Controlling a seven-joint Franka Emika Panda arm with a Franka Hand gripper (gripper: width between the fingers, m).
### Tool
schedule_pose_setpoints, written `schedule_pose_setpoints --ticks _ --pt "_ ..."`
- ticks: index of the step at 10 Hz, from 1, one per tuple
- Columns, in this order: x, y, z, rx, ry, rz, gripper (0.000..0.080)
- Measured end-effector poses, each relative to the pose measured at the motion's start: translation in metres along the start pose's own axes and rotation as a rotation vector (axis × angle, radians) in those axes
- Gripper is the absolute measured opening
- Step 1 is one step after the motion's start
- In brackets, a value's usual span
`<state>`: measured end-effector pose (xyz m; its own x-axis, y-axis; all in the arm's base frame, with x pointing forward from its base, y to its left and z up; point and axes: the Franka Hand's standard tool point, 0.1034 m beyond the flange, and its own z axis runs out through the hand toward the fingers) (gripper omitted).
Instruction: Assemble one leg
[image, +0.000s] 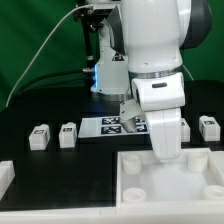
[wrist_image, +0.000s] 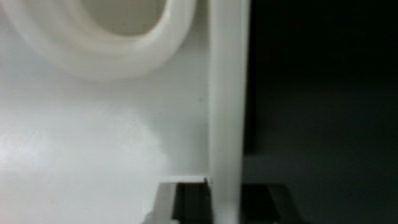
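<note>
Two narrow fingers (wrist_image: 183, 205) pinch the tray (image: 190, 190) wall nearest the marker board, likely to square it before fetching a leg (image: 209, 126).

gripper (image: 166, 150): tips indistinct against tray (image: 200, 186) wall | tray: cut off at frame edge | wrist view: blurred

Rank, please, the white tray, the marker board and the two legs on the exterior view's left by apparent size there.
Largest: white tray.
Next: marker board.
Smallest: leftmost leg and second leg; these two look alike, so I won't rank them.
</note>
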<state>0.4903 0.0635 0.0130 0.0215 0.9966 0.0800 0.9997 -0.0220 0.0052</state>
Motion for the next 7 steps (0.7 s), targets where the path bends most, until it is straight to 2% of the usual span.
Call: schedule_pose_setpoints --ticks 3,4,5,6,7 --pt "-0.0005 -0.0002 0.0002 -0.001 0.000 0.002 0.0059" --pt "-0.0011 -0.0003 0.0003 0.000 0.000 0.004 0.0236" --pt "-0.0015 -0.0003 0.0004 0.000 0.000 0.005 0.0373" --pt "-0.0019 -0.0004 0.0006 0.000 0.000 0.006 0.0373" --pt "-0.0021 -0.0004 0.0006 0.000 0.000 0.006 0.0567"
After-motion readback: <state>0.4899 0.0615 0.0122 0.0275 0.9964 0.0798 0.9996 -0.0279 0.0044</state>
